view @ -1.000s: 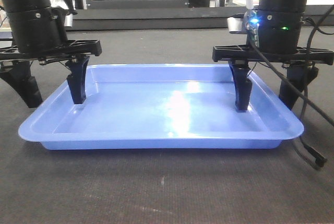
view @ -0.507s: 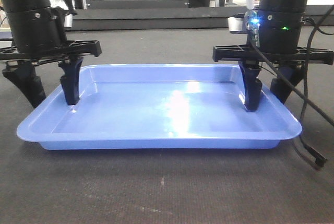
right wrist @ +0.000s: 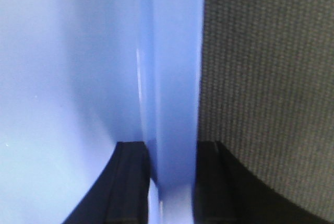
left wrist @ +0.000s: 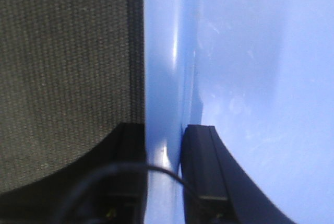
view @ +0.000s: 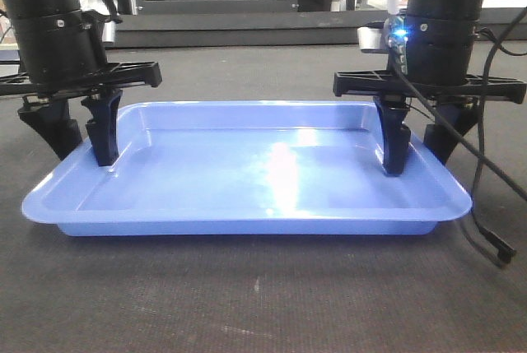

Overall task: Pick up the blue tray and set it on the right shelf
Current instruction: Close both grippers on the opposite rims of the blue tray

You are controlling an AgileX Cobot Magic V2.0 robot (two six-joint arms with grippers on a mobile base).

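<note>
While left gripper and right gripper clenched opposite side walls of blue tray, low on dark mat, lift called for matched, level rise; uneven pull risked rim slipping free.

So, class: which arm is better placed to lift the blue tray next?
Neither alone, probably: the left gripper has its fingers astride the left rim of the blue tray, the right gripper astride the right rim. Lift with both.

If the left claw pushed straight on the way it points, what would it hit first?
The blue tray: the left gripper points down astride its side wall, so that wall would probably stop it almost at once.
</note>
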